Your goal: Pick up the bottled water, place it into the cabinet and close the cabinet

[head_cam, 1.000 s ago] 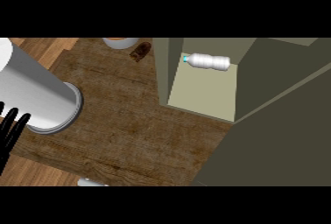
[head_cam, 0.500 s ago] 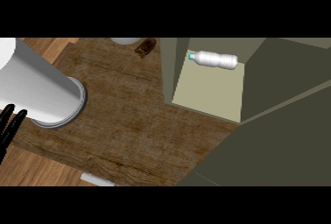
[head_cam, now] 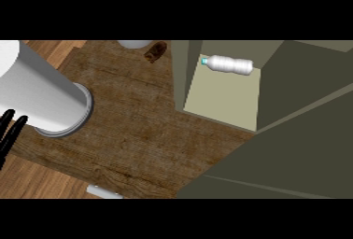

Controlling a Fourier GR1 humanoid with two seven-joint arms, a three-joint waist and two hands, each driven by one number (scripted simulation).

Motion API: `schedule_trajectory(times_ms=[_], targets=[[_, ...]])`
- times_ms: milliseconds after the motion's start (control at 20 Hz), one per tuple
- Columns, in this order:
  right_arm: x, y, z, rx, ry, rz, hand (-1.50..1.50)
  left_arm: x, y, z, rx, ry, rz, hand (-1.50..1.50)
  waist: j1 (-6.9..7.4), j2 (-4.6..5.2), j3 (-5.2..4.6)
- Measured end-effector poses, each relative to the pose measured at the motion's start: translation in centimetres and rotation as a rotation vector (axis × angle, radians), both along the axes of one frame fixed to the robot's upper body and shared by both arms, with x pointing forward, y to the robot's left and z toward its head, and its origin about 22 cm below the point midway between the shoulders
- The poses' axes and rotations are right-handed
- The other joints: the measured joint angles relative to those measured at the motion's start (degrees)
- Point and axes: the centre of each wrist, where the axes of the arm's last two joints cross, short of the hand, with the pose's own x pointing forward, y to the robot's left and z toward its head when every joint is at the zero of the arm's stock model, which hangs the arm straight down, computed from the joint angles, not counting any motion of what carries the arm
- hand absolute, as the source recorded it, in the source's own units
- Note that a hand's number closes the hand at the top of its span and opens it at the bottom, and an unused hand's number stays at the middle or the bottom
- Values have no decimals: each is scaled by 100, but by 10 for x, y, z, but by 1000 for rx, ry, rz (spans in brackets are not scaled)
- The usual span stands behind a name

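Note:
The water bottle (head_cam: 229, 65), clear with a teal cap, lies on its side on the pale shelf inside the olive cabinet (head_cam: 222, 100), near the back. The cabinet door (head_cam: 296, 154) stands open at the right, reaching to the lower edge. A thick grey cylinder stands at the left. Only the black straight fingers of my left hand (head_cam: 8, 131) show at the left edge, far from the bottle and holding nothing. My right hand does not show.
The wooden counter (head_cam: 138, 135) lies between the cylinder and the cabinet. A white round object (head_cam: 134, 44) and a small brown item (head_cam: 156, 51) sit at the top edge. A small white piece (head_cam: 103, 191) lies at the counter's front edge.
The cabinet and bottle have drifted slightly right in the view. My left hand's fingers have slid nearer the left edge. The bottle stays on the shelf.

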Motion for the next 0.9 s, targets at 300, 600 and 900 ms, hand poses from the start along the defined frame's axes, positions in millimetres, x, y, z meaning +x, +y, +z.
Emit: schedule_trajectory(times_ms=[300, 600, 900], targets=[[36, 6, 3, -74, -13, -44, 150, 1, 1, -1, -7, 8, -3, -150, -11, -38, 11], [79, 28, 3, -97, 33, -115, 150, 2, 2, -4, -11, 14, 3, -150, -47, -73, 37], [130, 65, 15, -96, 83, -267, 150, 2, 8, -6, -13, 26, 21, -150, -166, -116, 75]])
